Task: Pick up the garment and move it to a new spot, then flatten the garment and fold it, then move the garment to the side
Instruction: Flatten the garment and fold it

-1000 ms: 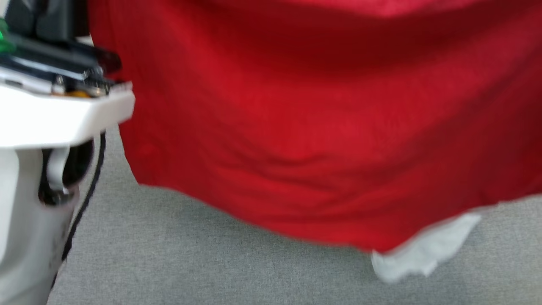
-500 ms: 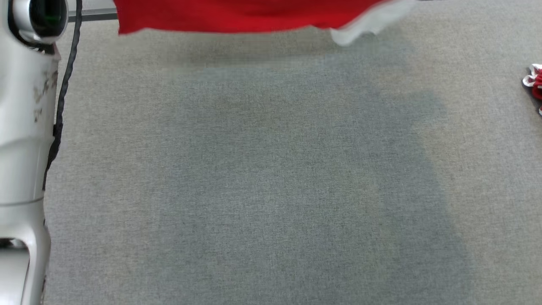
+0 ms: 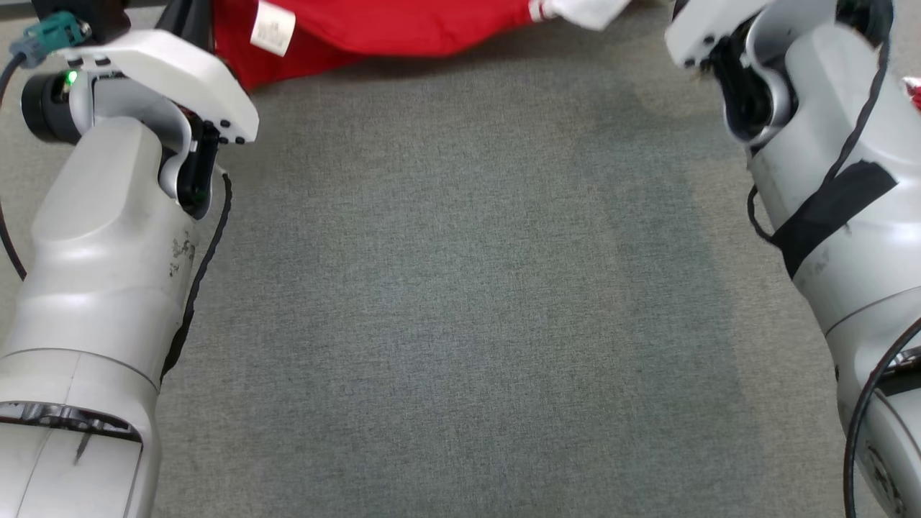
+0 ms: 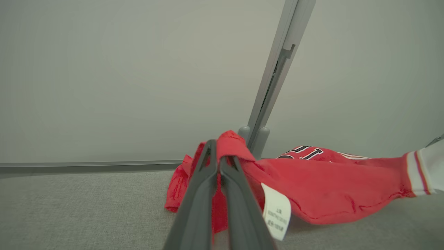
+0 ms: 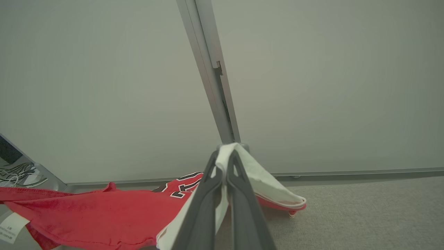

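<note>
Left gripper [image 4: 219,158] is clamped tight on a red fold of the jersey [image 4: 329,189], and the white label [image 4: 276,211] dangles just right of its fingers. Right gripper [image 5: 224,160] is pinched shut on the white sleeve [image 5: 267,187], with cloth draped over the tips. Between the two, the jersey sags low toward the grey carpet [image 3: 460,288], black-and-white lettering showing beyond the fingers. Further off, a grey post [image 4: 274,76] rises against the pale wall [image 4: 104,69].
</note>
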